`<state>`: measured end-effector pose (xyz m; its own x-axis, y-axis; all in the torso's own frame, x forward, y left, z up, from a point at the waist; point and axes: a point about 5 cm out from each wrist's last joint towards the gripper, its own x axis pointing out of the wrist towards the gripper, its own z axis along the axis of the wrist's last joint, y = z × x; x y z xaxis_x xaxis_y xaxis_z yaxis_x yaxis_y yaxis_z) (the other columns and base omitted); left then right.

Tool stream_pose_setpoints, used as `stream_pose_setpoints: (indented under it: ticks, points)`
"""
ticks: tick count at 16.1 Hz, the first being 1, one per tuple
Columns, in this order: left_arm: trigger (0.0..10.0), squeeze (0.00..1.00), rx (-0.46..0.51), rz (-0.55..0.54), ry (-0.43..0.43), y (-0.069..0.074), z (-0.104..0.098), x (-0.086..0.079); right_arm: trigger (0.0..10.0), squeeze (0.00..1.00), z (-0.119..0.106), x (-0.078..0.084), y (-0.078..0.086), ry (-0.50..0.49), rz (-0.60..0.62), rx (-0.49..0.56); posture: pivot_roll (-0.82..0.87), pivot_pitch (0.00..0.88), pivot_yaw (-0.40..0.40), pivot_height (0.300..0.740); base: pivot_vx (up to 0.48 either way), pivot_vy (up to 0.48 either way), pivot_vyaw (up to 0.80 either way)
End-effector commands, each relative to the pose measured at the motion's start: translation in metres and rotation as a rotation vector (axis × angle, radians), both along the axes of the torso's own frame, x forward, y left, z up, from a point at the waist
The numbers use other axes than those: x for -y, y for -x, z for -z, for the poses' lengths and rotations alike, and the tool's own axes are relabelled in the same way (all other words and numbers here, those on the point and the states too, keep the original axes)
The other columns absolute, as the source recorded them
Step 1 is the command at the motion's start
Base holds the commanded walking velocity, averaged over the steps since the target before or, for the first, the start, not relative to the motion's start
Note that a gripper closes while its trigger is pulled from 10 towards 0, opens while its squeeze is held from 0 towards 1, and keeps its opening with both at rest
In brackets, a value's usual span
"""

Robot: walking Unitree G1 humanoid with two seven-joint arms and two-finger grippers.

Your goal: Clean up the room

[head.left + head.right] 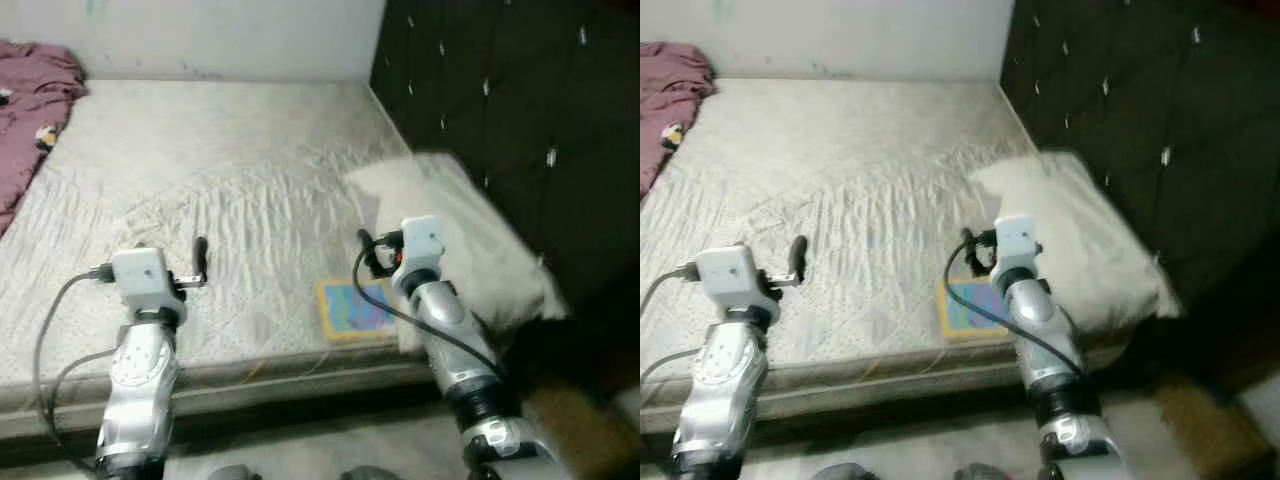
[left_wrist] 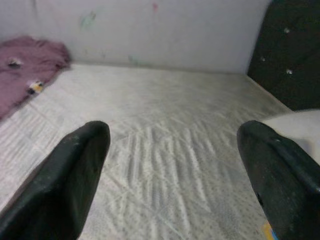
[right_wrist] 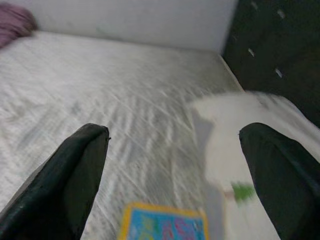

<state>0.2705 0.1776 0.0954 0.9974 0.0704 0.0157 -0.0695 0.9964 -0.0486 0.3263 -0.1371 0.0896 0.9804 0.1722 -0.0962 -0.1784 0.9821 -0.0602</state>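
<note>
A colourful book (image 1: 355,308) with a yellow border lies flat near the mattress's front edge, beside a white pillow (image 1: 470,230). My right gripper (image 3: 175,165) hovers open high up, on the near side of the book, with nothing between its fingers. My left gripper (image 2: 175,170) stands open over bare mattress (image 1: 230,180) to the left, also holding nothing. A crumpled purple blanket (image 1: 30,110) lies at the bed's far left corner.
A black tufted headboard (image 1: 500,90) rises along the right side of the bed, and a pale wall (image 1: 230,30) closes the far side. The mattress's front edge (image 1: 280,375) runs just below my arms. Something brown (image 1: 575,420) sits on the floor at lower right.
</note>
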Motion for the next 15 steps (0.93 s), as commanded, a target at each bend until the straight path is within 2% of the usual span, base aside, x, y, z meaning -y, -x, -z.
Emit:
stream_pose_setpoints:
  ticks: [1, 15]
  points:
    - [10.0, 0.00, 0.001, -0.004, -0.012, -0.0003, -0.0016, -0.0033, 10.0, 0.00, -0.0040, -0.0001, -0.0022, -0.012, 0.008, 0.009, 0.01, 0.000, -0.043, 0.740, 0.000, 0.480, 0.00]
    - [10.0, 0.00, -0.002, -0.006, -0.009, -0.0008, -0.0013, -0.0029, 10.0, 0.00, -0.0035, -0.0004, -0.0029, -0.009, 0.001, -0.001, 0.01, 0.000, -0.044, 0.740, 0.000, 0.480, 0.00]
